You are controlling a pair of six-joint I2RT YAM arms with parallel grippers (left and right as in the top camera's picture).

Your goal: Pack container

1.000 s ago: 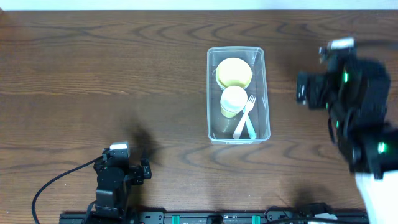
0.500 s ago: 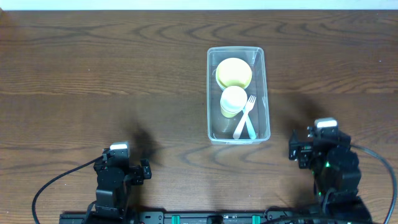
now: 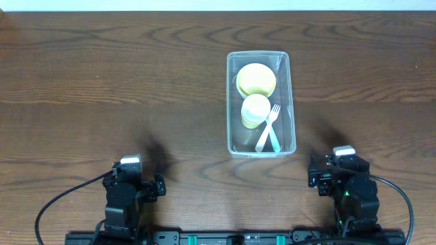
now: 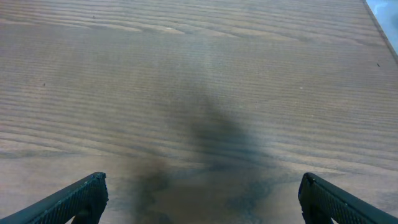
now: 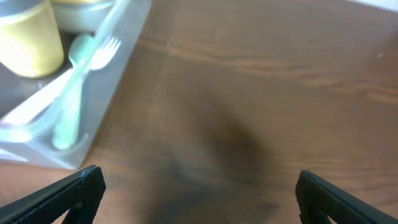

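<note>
The clear rectangular container (image 3: 233, 102) stands on the wooden table right of centre. Inside it are a yellow bowl (image 3: 256, 79), a pale yellow cup (image 3: 255, 111) and a white fork with a light green utensil (image 3: 269, 133). Its near corner shows at the left of the right wrist view (image 5: 118, 37), with the cup (image 5: 25, 37) and the utensils (image 5: 74, 87). My right gripper (image 5: 199, 199) is open and empty, low near the front edge, just right of the container; the overhead view also shows it (image 3: 338, 178). My left gripper (image 4: 202, 199) is open and empty at the front left (image 3: 129, 184).
Dark wood table (image 3: 109, 88) all round. A black rail runs along the front edge (image 3: 231, 238).
My right arm has drawn back from the far right of the table down to the front edge and settled there. The left arm and the container's contents have not moved.
</note>
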